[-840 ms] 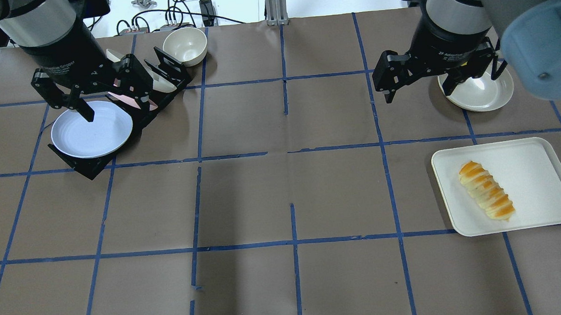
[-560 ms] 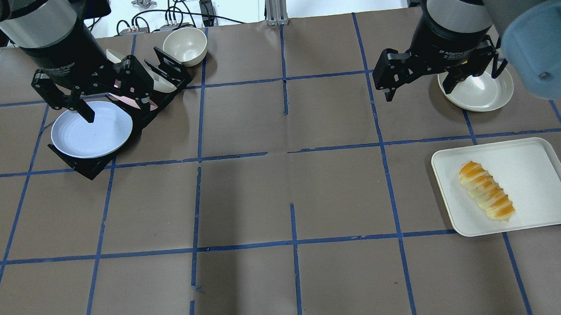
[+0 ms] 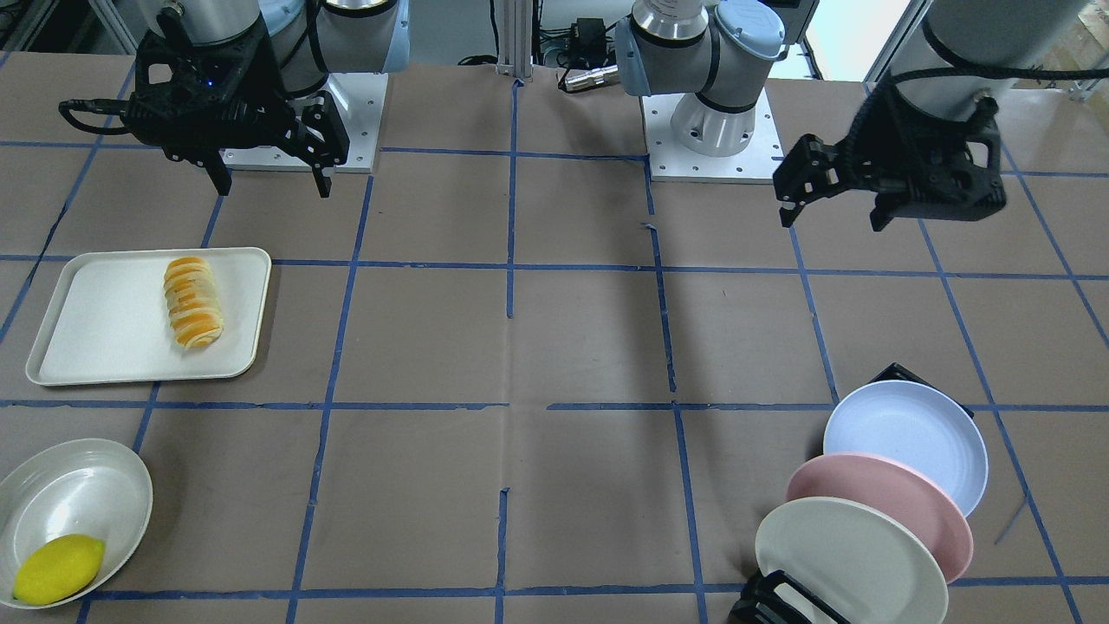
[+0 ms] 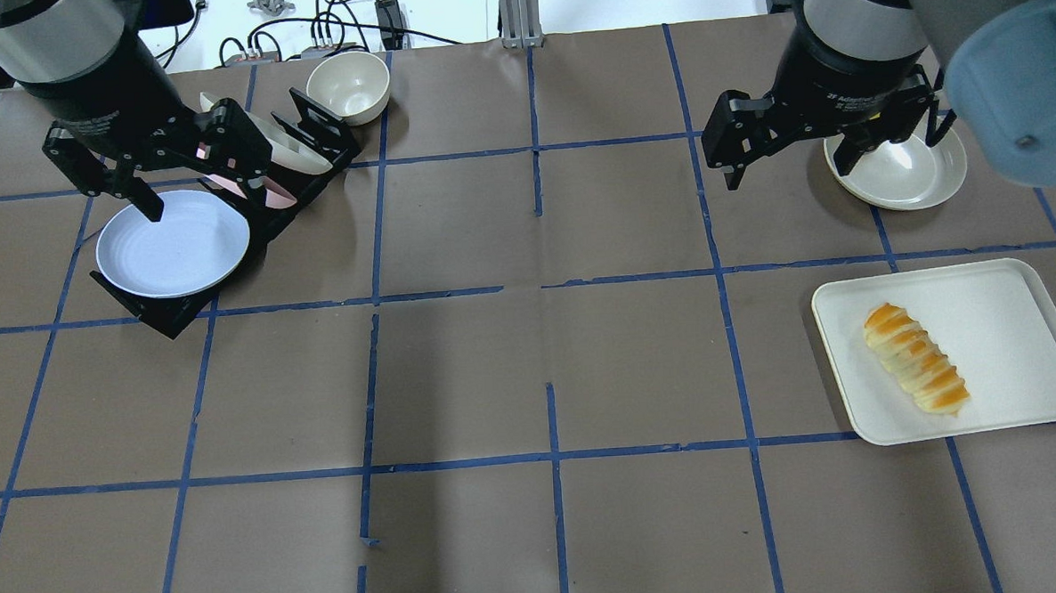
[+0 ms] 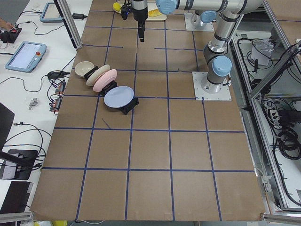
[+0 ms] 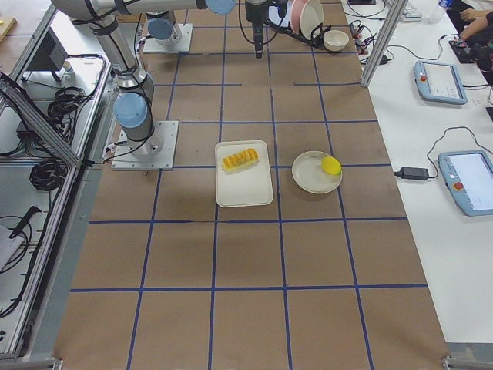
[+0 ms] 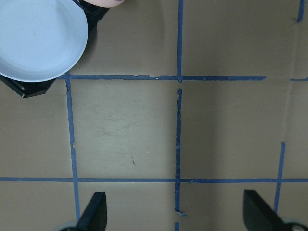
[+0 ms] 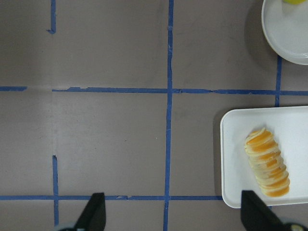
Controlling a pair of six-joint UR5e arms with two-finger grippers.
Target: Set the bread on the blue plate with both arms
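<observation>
On the white tray [image 4: 1011,347] at the right end of the worktop [image 4: 460,371], the bread [image 4: 917,371] lies well apart from my right pincer [image 4: 789,156] and left pincer [image 3: 832,212], both spread empty; it looks soft and light, so I'd pinch gently mid-length.

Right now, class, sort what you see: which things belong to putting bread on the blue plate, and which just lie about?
Job: bread, blue plate, left gripper, right gripper (both open).
Lying about: lemon, pink plate, cream plate, bowl, tray under the bread.
</observation>
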